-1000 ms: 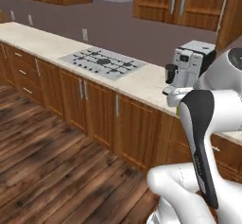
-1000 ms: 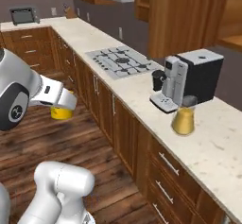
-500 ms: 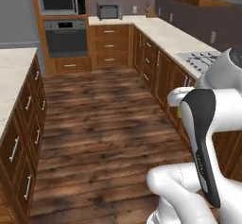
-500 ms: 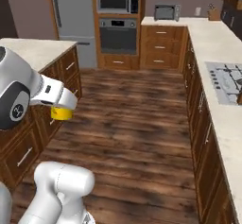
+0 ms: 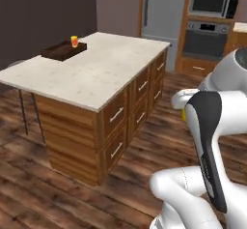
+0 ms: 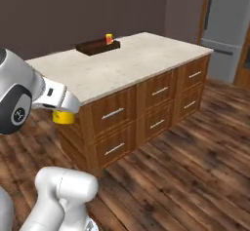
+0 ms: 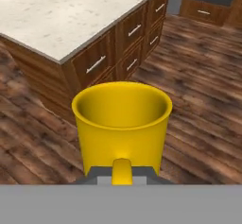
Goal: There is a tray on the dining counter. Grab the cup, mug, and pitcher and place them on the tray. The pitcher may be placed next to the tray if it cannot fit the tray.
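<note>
The gripper [image 6: 64, 109] is shut tight on the mug [image 7: 122, 124], pinching it by the handle side, and it holds the mug up in the air over the wooden floor [image 7: 198, 76], just in front of the dining counter [image 5: 96, 71]. The mug stands straight up, with its open mouth pointing to the ceiling. In the hand view its handle points back toward the hand, and you can look down into the yellow inside. In the right base view the mug shows as a yellow bit under the white wrist, next to the drawers [image 6: 114, 113] of the counter. In the left base view just a thin yellow edge of it [image 5: 184, 115] peeks out from behind the arm. The tray [image 5: 60, 52] lies flat on the far side of the dining counter, well apart from the mug. Its long side runs along the counter's far edge. The cup [image 5: 74, 41] stands upright on the tray, at one end of it. Past the counter there is a grey fridge [image 5: 161, 8], and beside it an oven [image 5: 206, 38].
</note>
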